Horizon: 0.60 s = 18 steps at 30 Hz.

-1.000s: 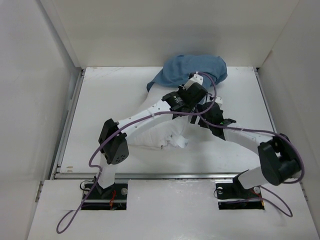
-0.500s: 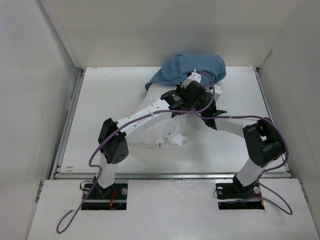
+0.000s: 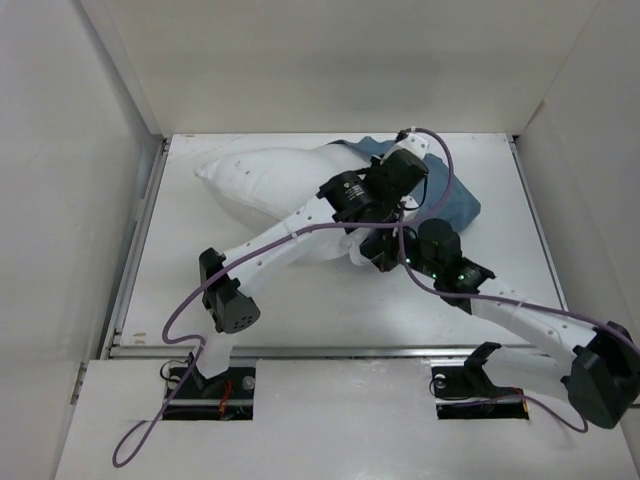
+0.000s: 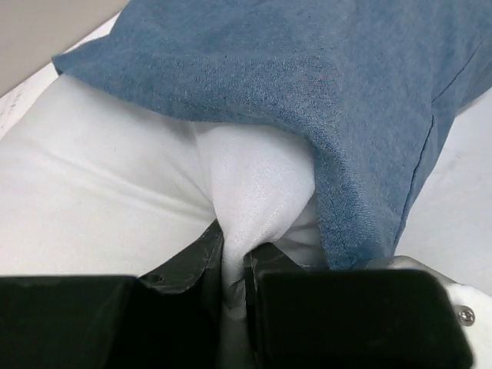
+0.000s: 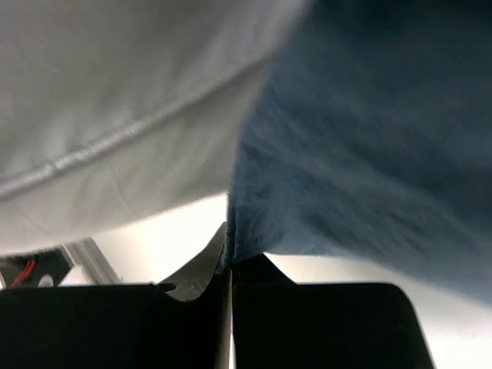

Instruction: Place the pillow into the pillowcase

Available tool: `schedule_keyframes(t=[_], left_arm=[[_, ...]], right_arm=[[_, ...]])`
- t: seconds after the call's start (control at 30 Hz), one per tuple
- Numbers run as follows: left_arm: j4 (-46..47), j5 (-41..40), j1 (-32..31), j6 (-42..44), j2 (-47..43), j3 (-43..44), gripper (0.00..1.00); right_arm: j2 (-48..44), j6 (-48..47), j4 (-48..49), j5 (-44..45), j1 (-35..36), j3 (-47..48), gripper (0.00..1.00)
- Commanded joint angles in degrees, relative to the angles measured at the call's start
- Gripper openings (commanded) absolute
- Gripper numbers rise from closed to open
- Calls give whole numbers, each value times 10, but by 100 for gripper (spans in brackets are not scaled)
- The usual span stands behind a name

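The white pillow (image 3: 262, 178) lies across the rear left of the table, its right end under both arms. The slate-blue pillowcase (image 3: 457, 205) spreads to its right and overlaps that end. My left gripper (image 3: 386, 207) is shut on a fold of the pillow (image 4: 115, 192), with the pillowcase (image 4: 307, 77) draped just beyond the left gripper's tips (image 4: 234, 257). My right gripper (image 3: 373, 252) sits just in front of it. In the right wrist view the right gripper (image 5: 231, 257) is shut on the pillowcase's edge (image 5: 369, 138), with the pillow (image 5: 115, 100) to its left.
White walls close in the table at the left (image 3: 110, 150), back and right. A metal rail (image 3: 340, 350) runs along the front edge. Purple cables (image 3: 440, 170) loop over both arms above the cloth.
The right gripper has closed on the pillowcase edge and its arm has swung forward. The pillow now stretches to the rear left and the pillowcase lies to the right.
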Motion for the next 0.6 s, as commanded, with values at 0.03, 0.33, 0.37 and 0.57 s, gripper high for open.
schedule_keyframes(t=[0.03,0.33,0.37,0.57], left_arm=[[140,-18,45,-49,31,-28,0],[147,13,39,-90,2,-125,0],[147,13,39,-99,2,-132,0],[72,13,39,-158,-5,-148,8]], right_arm=[[-54,-128,95,-163,74,-12,0],[-54,-81,129,-192,69,2,3],[-66,-81,129,-201,69,-3,2],[-184,-44,8,-73,69,-20,62]])
